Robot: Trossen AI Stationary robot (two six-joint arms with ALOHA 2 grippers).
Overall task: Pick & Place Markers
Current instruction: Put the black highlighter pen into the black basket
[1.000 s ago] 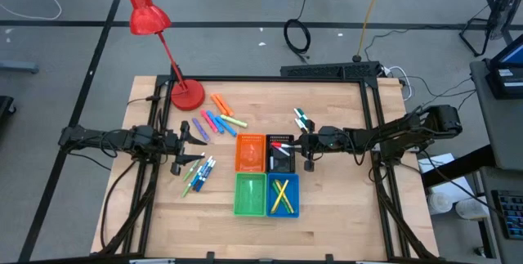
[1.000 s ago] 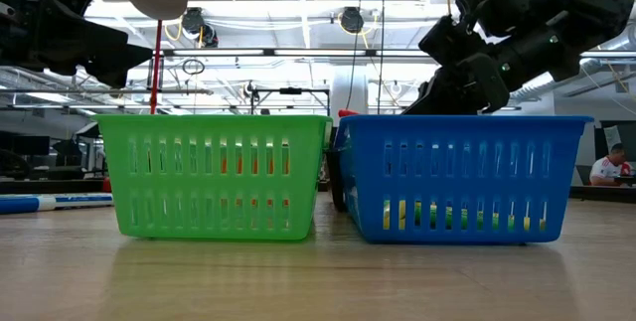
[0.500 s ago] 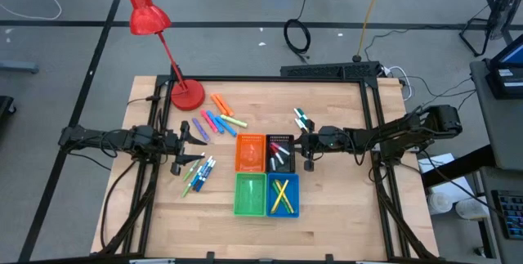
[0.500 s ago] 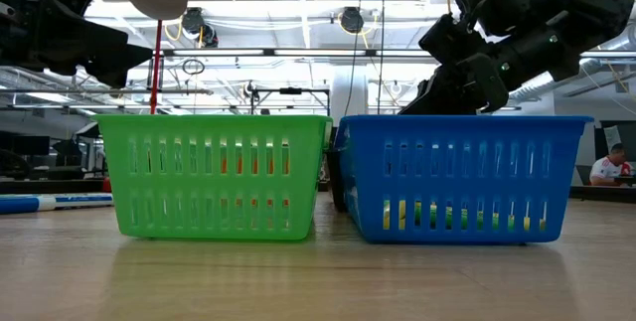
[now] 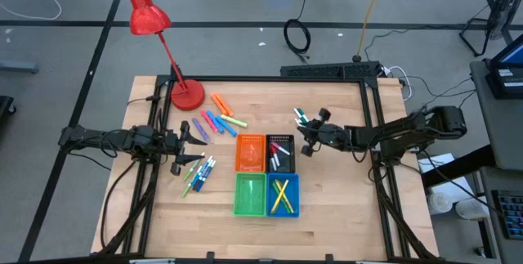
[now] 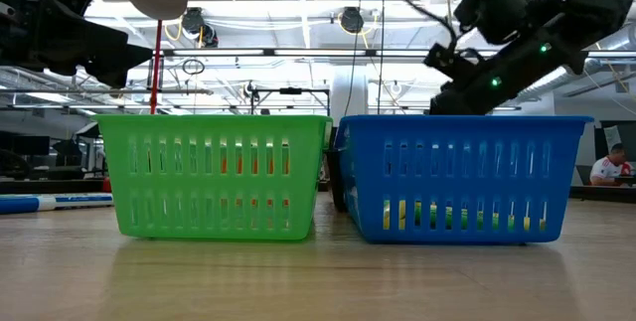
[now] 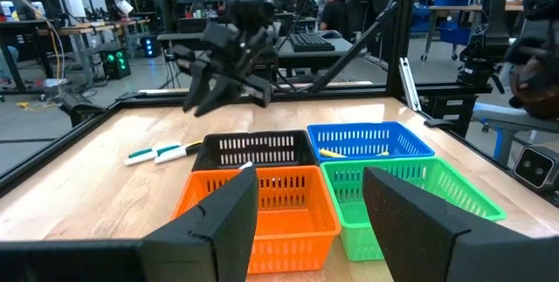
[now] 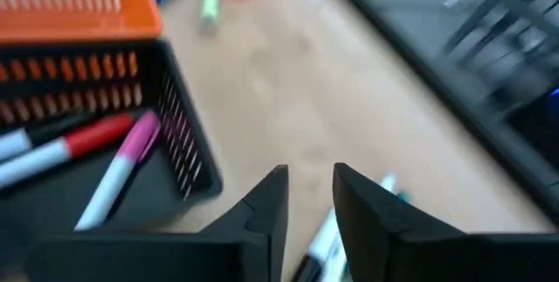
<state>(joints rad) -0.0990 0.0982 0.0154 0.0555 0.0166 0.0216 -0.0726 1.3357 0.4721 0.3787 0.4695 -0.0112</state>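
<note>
High view first, going from left to right. The red lamp [image 5: 155,31] stands at the far left corner of the table [image 5: 335,207]. The left gripper [image 5: 198,133] waits over the left side of the table. Its two fingers are spread apart and hold nothing. A bunch of loose markers [image 5: 219,120] lies just past it, in orange, pink, purple, blue and green. A second bunch of markers [image 5: 197,174] lies nearer the front, blue, green and white. The exact count in each bunch is too small to tell.

Four bins sit together in the middle. The orange bin [image 5: 250,153] and the black bin [image 5: 279,153] are behind. The green bin [image 5: 250,194] and the blue bin [image 5: 283,195] are in front. Two yellow markers [image 5: 282,195] lie crossed in the blue bin. The black bin holds a few pens, and one red-and-white marker [image 8: 48,153] and one pink marker [image 8: 118,168] show there.

The right gripper [image 5: 308,137] hangs just beside the black bin, on its right. Its fingers are a little apart and hold nothing. Some white-and-green markers [image 5: 301,118] lie on the wood near it.
</note>
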